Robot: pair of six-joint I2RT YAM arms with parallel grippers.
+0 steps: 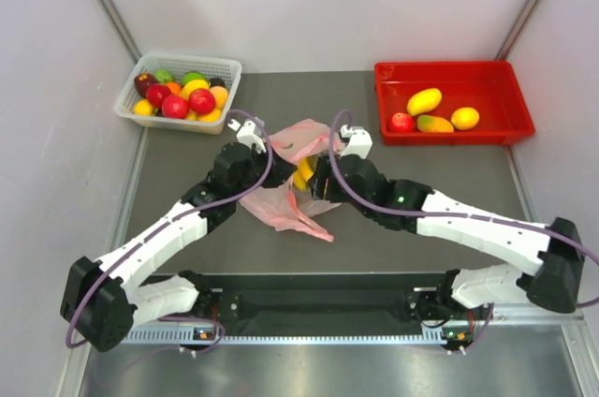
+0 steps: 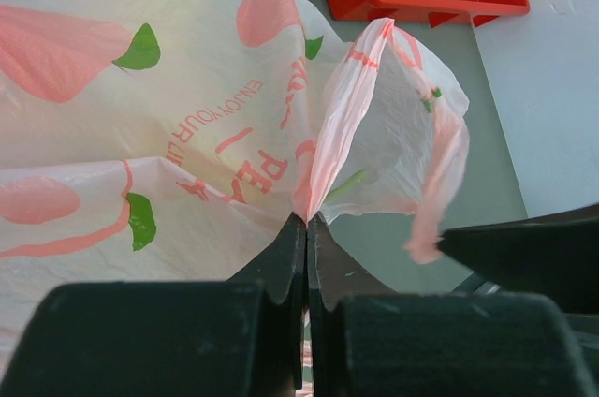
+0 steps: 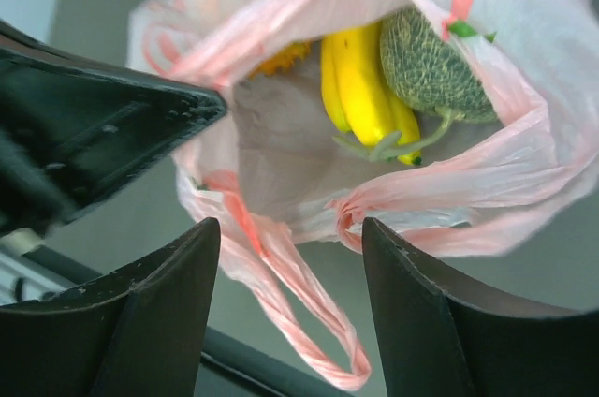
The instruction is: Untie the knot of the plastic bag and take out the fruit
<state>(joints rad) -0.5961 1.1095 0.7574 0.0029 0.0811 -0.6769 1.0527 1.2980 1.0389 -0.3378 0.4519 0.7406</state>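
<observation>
Left claw (image 2: pixel 306 221) clenched on a fold of the plastic bag (image 2: pixel 187 116), centre of the table (image 1: pixel 468 172) in the top view. Right claw (image 3: pixel 290 228) released, spread before the bag mouth, apparently open; bananas (image 3: pixel 356 69) and melon (image 3: pixel 430 60) inside.

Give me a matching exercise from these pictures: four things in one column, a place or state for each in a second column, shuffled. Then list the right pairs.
1. left gripper
2. right gripper
3. bananas
4. lemon

A. in the red tray
B. open, before the mouth of the plastic bag
C. inside the plastic bag, beside the melon
D. shut on a fold of the plastic bag

Pairs: 1-D, 2-B, 3-C, 4-A
</observation>
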